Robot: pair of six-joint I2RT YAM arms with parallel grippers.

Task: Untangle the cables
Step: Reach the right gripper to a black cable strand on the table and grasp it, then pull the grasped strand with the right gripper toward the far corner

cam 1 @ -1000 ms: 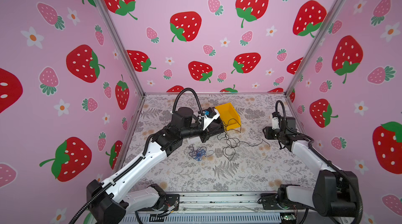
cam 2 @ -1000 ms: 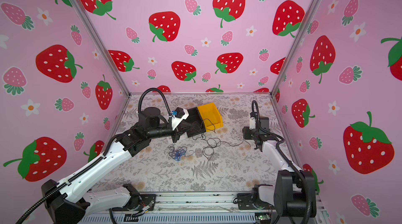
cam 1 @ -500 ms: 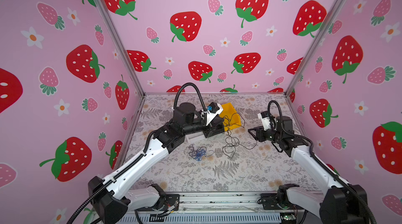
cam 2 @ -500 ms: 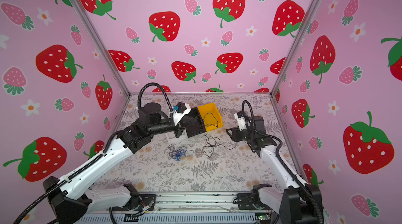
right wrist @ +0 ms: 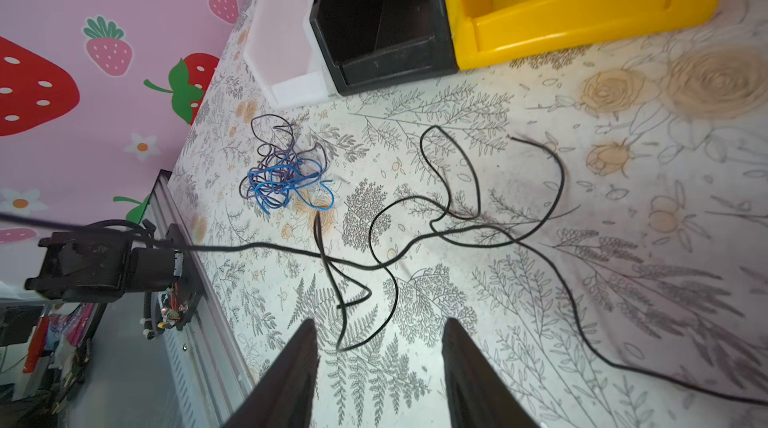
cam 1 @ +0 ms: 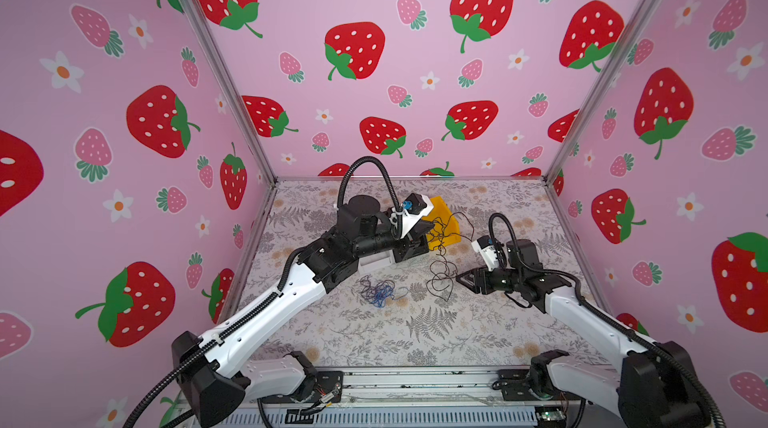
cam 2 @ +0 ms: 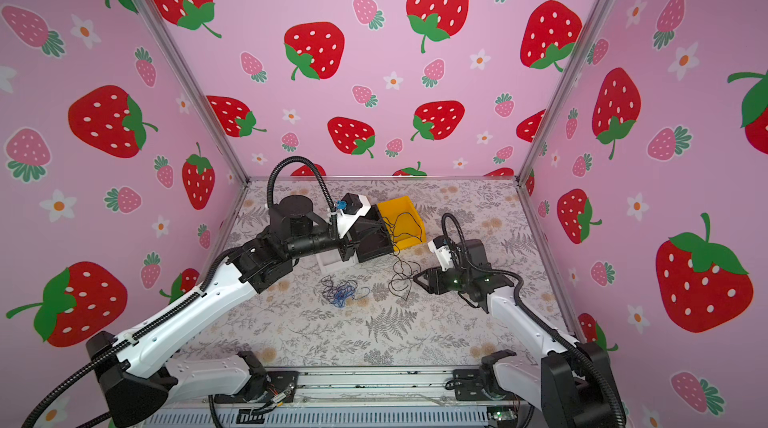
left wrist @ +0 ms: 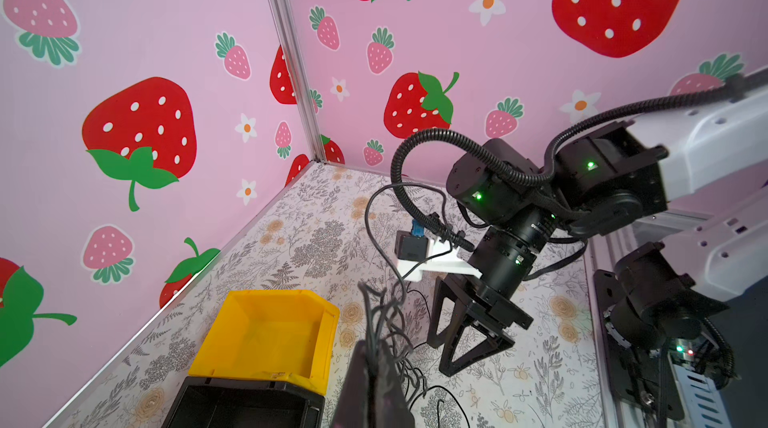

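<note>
My left gripper (left wrist: 371, 372) is closed tight on the black cable (left wrist: 375, 310). My right gripper (right wrist: 377, 357) is half open, holding nothing; a loop lies just by its jaws.

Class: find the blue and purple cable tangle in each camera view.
In a top view: tangle on the mat, centre.
In a top view: tangle, same place.
Left wrist: not in it.
Right wrist: tangle near the white bin.
Landmark: yellow bin.

The left gripper (left wrist: 370, 363) and its pinched black cable (left wrist: 383, 314) blur together at the left wrist view's edge. In both top views its arm mostly hides the white bin (cam 1: 374, 266) (cam 2: 331, 266).
</note>
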